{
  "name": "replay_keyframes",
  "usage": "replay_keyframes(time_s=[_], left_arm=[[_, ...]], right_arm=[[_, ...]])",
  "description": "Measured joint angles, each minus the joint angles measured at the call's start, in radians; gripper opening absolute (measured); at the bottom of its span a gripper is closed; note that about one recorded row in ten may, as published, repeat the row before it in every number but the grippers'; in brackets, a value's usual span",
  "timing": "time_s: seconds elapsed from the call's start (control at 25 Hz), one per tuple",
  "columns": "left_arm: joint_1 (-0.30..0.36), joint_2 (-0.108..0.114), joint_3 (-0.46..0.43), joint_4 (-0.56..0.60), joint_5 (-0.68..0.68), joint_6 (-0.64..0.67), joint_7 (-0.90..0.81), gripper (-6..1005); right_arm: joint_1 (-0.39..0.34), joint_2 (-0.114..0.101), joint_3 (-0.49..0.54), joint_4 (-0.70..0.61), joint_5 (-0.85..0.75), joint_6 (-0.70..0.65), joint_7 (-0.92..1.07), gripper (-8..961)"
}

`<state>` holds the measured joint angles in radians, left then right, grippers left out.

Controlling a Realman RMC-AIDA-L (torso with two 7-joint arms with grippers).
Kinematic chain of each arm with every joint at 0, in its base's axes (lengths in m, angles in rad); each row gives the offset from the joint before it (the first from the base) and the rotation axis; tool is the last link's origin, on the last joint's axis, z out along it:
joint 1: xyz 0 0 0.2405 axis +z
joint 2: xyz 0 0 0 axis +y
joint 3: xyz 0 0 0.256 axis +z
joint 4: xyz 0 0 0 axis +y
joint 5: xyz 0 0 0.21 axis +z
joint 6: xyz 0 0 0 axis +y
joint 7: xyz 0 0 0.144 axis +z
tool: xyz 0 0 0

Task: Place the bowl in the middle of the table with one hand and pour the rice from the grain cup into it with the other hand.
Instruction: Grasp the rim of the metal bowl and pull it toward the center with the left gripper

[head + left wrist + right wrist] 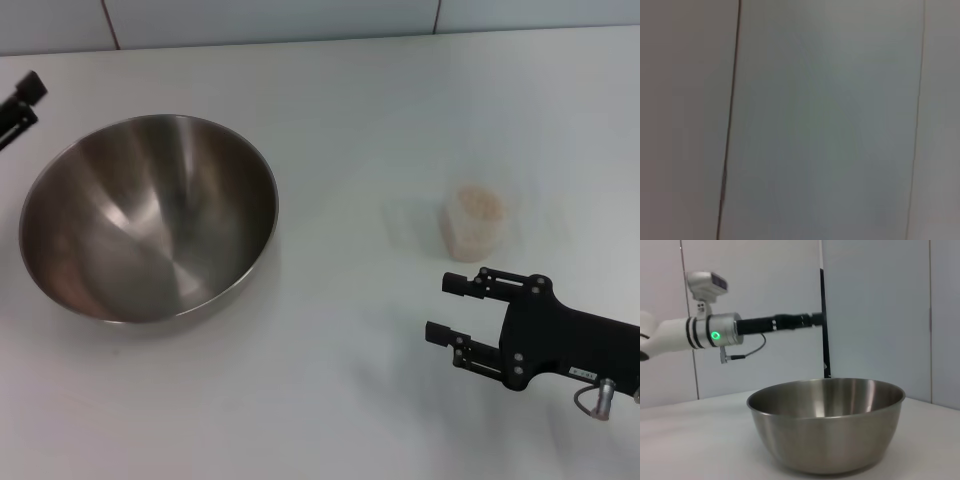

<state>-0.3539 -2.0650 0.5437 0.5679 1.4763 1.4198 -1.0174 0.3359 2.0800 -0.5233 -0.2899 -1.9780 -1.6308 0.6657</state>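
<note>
The big shiny steel bowl (150, 215) sat empty on my left of the white bench (340, 120), so I judged my partly open, empty right claw (448, 308) must next grasp the nearby small clear rice-filled grain cup (474, 222).

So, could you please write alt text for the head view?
A large stainless-steel mixing bowl stands empty on the left of a plain white table; a small clear plastic cup of rice stands to the right. The open right gripper is near the cup, the left gripper at the left edge.
</note>
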Motion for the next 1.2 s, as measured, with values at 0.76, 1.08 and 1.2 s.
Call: replay_keyframes(time_s=[0.76, 1.08, 1.2], left_arm=[[-0.012, 0.001, 0.124, 0.374, 0.483, -0.118, -0.631, 745], [-0.083, 0.003, 0.13, 0.437, 0.739, -0.12, -0.816, 737], [-0.097, 0.002, 0.148, 0.455, 0.794, -0.119, -0.86, 734]], right_arm=[[0.007, 0.0, 0.001, -0.001, 0.002, 0.003, 0.008, 576], [0.008, 0.0, 0.002, -0.002, 0.002, 0.004, 0.01, 575], [0.008, 0.0, 0.002, -0.002, 0.002, 0.006, 0.011, 575]])
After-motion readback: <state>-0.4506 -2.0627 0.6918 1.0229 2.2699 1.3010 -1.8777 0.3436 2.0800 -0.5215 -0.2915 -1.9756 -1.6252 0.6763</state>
